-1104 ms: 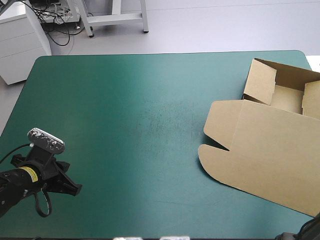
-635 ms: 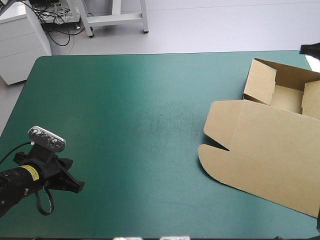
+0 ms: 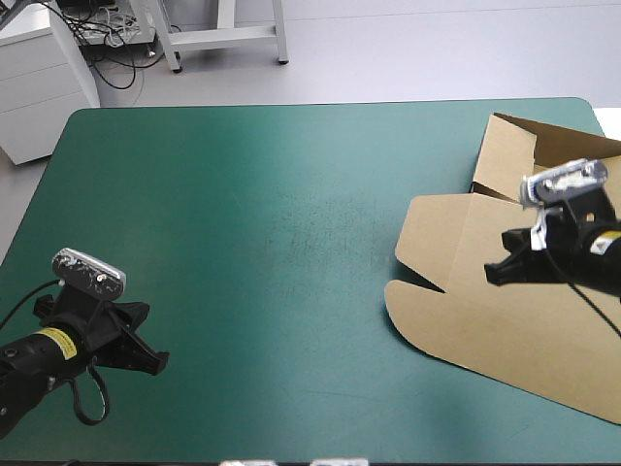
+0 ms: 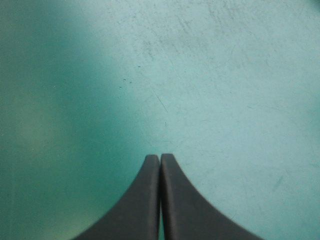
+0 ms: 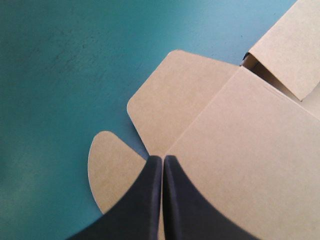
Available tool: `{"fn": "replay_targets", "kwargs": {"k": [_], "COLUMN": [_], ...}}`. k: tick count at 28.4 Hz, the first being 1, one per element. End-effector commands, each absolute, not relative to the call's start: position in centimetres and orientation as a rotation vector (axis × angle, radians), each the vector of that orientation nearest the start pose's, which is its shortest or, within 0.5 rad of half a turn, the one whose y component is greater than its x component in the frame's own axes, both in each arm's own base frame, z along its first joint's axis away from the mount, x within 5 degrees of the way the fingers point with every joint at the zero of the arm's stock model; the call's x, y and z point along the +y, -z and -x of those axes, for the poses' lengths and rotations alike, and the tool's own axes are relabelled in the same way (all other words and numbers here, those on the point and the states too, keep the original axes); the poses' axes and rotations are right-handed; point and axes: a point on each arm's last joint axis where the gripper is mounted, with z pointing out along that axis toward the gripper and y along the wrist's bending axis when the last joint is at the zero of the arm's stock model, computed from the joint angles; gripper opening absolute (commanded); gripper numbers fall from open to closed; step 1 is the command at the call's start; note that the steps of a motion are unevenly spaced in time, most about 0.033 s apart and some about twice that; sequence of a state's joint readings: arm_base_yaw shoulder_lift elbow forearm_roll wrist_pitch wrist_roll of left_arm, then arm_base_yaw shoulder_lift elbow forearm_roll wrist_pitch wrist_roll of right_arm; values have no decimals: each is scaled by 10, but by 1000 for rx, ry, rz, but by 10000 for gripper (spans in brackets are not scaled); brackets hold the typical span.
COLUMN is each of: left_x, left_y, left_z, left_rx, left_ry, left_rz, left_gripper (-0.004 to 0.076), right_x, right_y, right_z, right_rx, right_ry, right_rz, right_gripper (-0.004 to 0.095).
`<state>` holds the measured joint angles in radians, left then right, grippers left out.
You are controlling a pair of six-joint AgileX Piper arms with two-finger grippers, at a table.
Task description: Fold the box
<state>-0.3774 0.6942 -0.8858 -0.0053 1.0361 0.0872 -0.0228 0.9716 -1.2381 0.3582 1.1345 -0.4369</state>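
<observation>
**Brown box [image 3: 456,248] lying part-formed at 3 o'clock on the teal-green cover [image 3: 243,194], lid spreading flat.**
The board is looking light, stiff and pre-creased, likely hinging best when taken at the lid's rounded flaps [image 5: 112,165]. The right gripper [image 3: 490,275] is hovering over the lid, fingers meeting, gripping nothing. The left gripper [image 3: 155,364], likewise closed and empty, is waiting at 8 o'clock over bare cover.

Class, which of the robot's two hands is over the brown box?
The right hand, shut, hangs above the box; the left hand, also shut, is over bare teal-green cover, far from the box.
</observation>
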Motion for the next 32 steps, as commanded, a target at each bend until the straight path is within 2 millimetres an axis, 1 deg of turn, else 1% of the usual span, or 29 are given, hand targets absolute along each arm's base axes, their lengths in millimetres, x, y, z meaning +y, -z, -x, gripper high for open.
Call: {"fn": "replay_targets", "kwargs": {"k": [1, 4, 6, 9, 14, 20, 24, 28, 32], "left_x": [-40, -38, -38, -38, -41, -42, -41, -41, -41], "left_y": [-358, -346, -335, -326, -310, -294, -283, -273, -269], "left_z": [-95, -90, -87, -84, -81, -77, -76, -74, -73], "left_rx": [2181, 2193, 2217, 2237, 2317, 2410, 2453, 2489, 2505], "left_ry": [201, 200, 202, 226, 274, 312, 294, 299, 296], "left_rz": [-505, -507, -511, -510, -515, -525, -535, -538, -541], "left_gripper": [-32, -32, -32, -32, -32, -32, -32, -32, -32], "right_x": [26, 26, 26, 27, 27, 27, 28, 28, 28], "right_y": [-414, -397, -379, -356, -322, -289, -277, -275, -275], "right_z": [-132, -115, -101, -90, -78, -69, -66, -65, -64], "right_rx": [2129, 2123, 2133, 2167, 2222, 2295, 2324, 2345, 2347], "right_ry": [-183, -179, -185, -192, -213, -240, -249, -259, -259], "right_rz": [460, 452, 449, 449, 441, 440, 440, 446, 449], "right_gripper": [-8, -8, -8, -8, -8, -8, -8, -8, -8]}}
